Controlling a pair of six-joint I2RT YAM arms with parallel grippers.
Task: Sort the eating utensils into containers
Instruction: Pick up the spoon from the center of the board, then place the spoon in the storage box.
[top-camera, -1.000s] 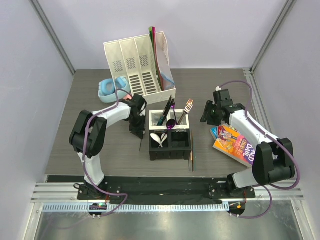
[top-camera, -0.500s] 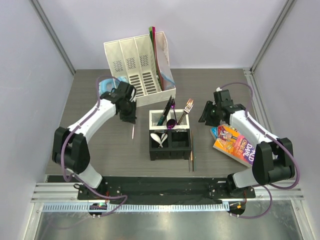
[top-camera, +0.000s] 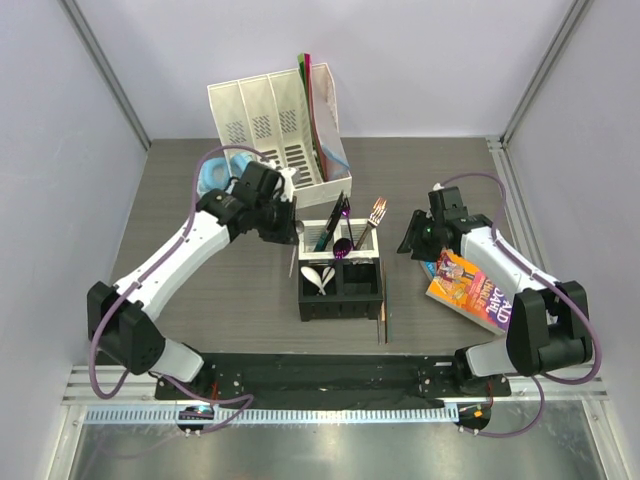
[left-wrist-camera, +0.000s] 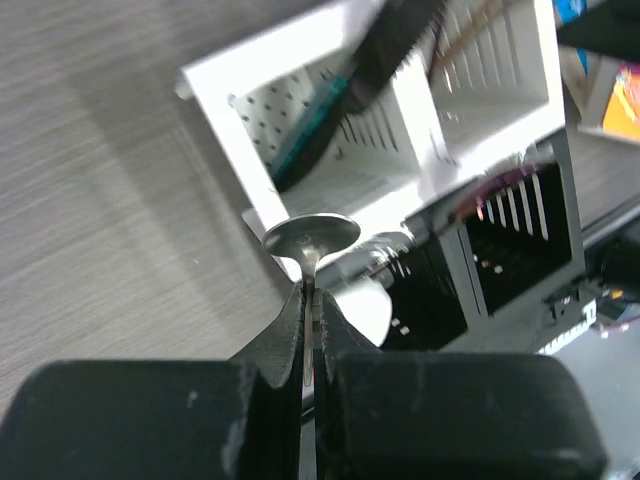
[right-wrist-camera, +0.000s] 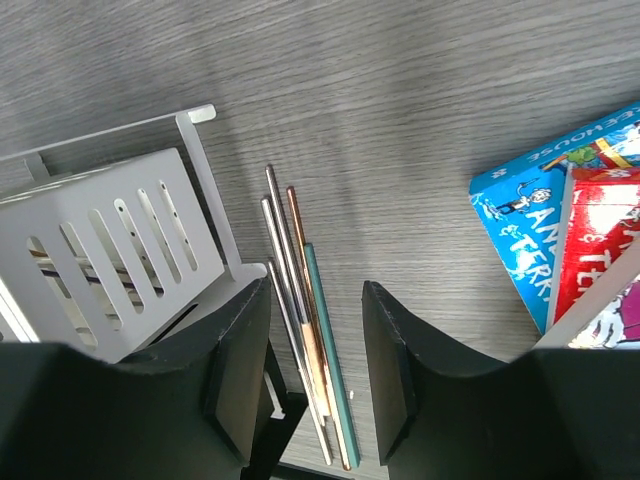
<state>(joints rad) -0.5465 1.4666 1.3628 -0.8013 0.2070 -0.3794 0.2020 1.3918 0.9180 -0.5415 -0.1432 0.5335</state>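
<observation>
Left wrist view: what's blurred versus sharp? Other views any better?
Left wrist: caddy smeared, likely motion; the metal spoon pinched in the left gripper reads fairly crisp. Right wrist: sharp, chopsticks and table grain clear, right gripper fingers just dark masses. Top external: even light, soft shadows, no harsh glare.

A dark grey wood-grain tabletop (top-camera: 250, 320) is boxed in by 3 plain pale lavender walls (top-camera: 440, 60) (left, back, right), with 2 slanted aluminium frame posts (top-camera: 105, 70) at the back corners. A black strip (top-camera: 330, 370) and a ribbed metal rail (top-camera: 330, 412) edge its near side. The light is soft and even.
</observation>
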